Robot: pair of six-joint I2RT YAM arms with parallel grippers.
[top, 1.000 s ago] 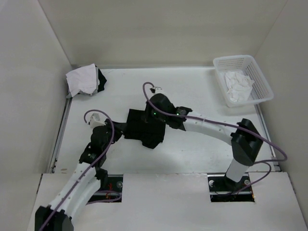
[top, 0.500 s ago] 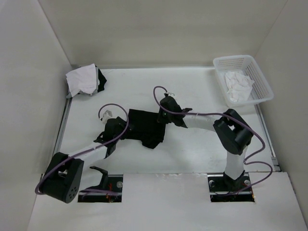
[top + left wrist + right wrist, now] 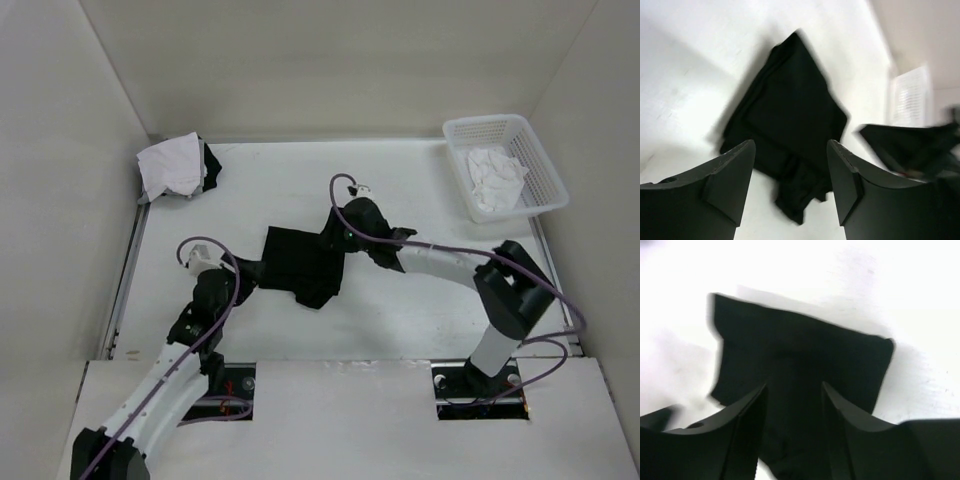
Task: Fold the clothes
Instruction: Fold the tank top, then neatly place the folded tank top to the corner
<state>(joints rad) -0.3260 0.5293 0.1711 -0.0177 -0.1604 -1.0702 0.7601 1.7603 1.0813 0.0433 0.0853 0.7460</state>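
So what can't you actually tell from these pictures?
- Top view: the right arm covers the right edge of the black garment.
- Top view: the corner pile, white over black, is too small to count pieces.
- Top view: crumpled white cloth hides whatever lies under it in the basket.
- Right wrist view: blur smears the garment's folds; the right gripper hides its near edge.

The folded black garment [image 3: 303, 263] lies mid-table [image 3: 420, 310]; the left gripper [image 3: 790, 145] crowds its left edge and the right gripper [image 3: 793, 386] its right, both with fingers spread, their arms slanting across the near half; bare tabletop runs along the far side between the white-and-black clothes pile [image 3: 175, 165] in the far-left corner and the lattice basket [image 3: 485, 120] at far right; walls [image 3: 300, 70] close three sides.
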